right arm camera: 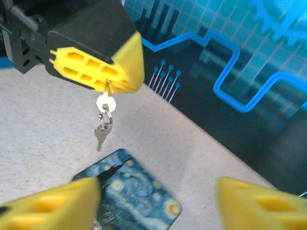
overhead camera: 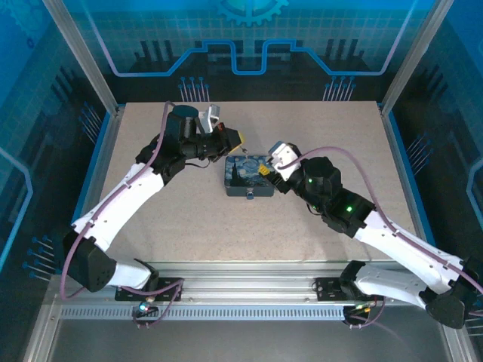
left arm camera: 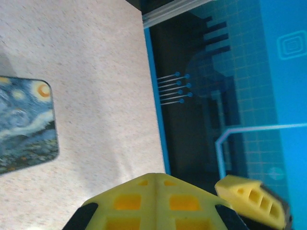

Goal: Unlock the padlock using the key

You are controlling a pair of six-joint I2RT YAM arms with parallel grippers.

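The padlock (overhead camera: 247, 178) is at the front of a flat rectangular tin box printed with a blue starry-night picture, lying mid-table; the box also shows in the left wrist view (left arm camera: 24, 124) and the right wrist view (right arm camera: 134, 196). My left gripper (overhead camera: 237, 139) hovers just behind it, its yellow fingers (left arm camera: 156, 191) shut. In the right wrist view the left gripper (right arm camera: 109, 85) pinches the blade of a silver key (right arm camera: 106, 102), and a second key (right arm camera: 100, 135) dangles from the ring below it. My right gripper (overhead camera: 266, 167) sits over the box's right end, its jaws wide apart (right arm camera: 158, 187) with nothing held.
The speckled beige tabletop (overhead camera: 189, 219) is walled by blue-lit panels (overhead camera: 249, 45) and aluminium posts at the back and sides. A rail (overhead camera: 249, 290) runs along the near edge by the arm bases. One finger of the right gripper (left arm camera: 252, 196) pokes into the left wrist view.
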